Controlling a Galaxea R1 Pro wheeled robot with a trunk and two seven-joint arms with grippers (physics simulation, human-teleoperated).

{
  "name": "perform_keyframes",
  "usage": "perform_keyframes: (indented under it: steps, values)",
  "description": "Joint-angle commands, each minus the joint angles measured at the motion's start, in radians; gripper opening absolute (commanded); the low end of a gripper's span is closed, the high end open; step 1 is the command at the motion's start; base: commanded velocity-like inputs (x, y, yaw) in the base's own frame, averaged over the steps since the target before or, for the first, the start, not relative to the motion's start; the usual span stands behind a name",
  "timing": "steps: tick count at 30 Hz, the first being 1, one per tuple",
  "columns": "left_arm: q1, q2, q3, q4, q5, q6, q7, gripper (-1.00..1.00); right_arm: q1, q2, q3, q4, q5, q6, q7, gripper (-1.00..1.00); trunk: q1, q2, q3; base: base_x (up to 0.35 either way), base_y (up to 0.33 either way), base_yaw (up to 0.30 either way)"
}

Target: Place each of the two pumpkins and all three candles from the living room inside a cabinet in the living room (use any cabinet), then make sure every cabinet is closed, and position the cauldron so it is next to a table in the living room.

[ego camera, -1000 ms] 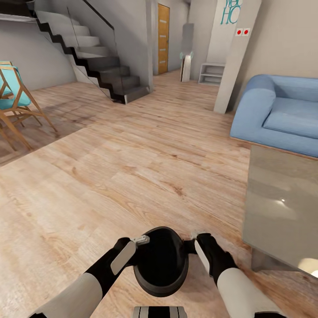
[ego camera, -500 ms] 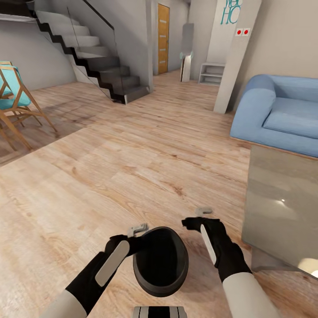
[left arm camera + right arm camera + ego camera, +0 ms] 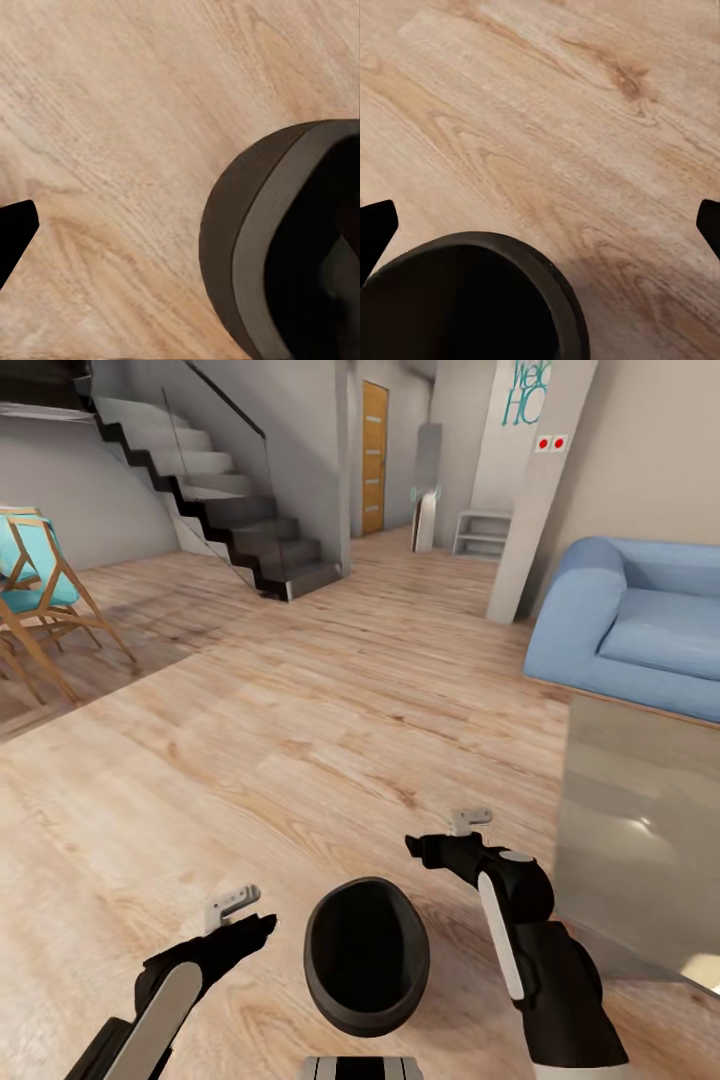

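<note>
Both grippers have drawn off the cauldron (image 3: 366,955), left gripper (image 3: 238,916) at its 9 o'clock, right gripper (image 3: 440,840) at 1 o'clock, both spread and empty; cauldron stands on wood floor (image 3: 300,740) near glass table (image 3: 640,840), so placement looks done, cabinets need checking next.

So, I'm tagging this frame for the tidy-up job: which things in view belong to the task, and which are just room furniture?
Part of the job:
- cauldron, standing on the floor between the grippers, held by neither
- glass table, beside it
- left gripper, right gripper

Just lying about:
- blue sofa
- wooden chair
- staircase
- orange door
</note>
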Motion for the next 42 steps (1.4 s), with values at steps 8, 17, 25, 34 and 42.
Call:
perform_keyframes:
  steps: [8,17,25,34,42]
  values:
    - [0.078,0.004,0.123,-0.006,0.010,-0.128,0.012,1.00,0.001,-0.001,0.047,-0.017,0.008,0.023,0.008,1.00,-0.004,0.002,0.032,0.000,0.000,0.235]
    - [0.097,0.003,0.145,-0.003,0.010,-0.164,0.016,1.00,0.002,-0.001,0.055,-0.019,0.008,0.029,0.008,1.00,-0.008,0.004,0.067,0.000,0.000,0.278]
    - [0.098,0.003,0.151,-0.001,0.015,-0.167,0.018,1.00,0.001,-0.001,0.055,-0.019,0.008,0.045,0.008,1.00,-0.011,0.006,0.098,0.000,0.000,0.286]
    - [0.105,-0.003,0.202,-0.001,0.019,-0.167,0.019,1.00,0.001,-0.001,0.057,-0.019,0.008,0.083,0.008,1.00,-0.015,0.008,0.133,0.000,0.000,0.286]
    - [0.107,0.001,0.205,0.002,0.020,-0.166,0.016,1.00,0.001,-0.001,0.057,-0.019,0.008,0.087,0.008,1.00,-0.016,0.008,0.137,0.000,0.000,0.286]
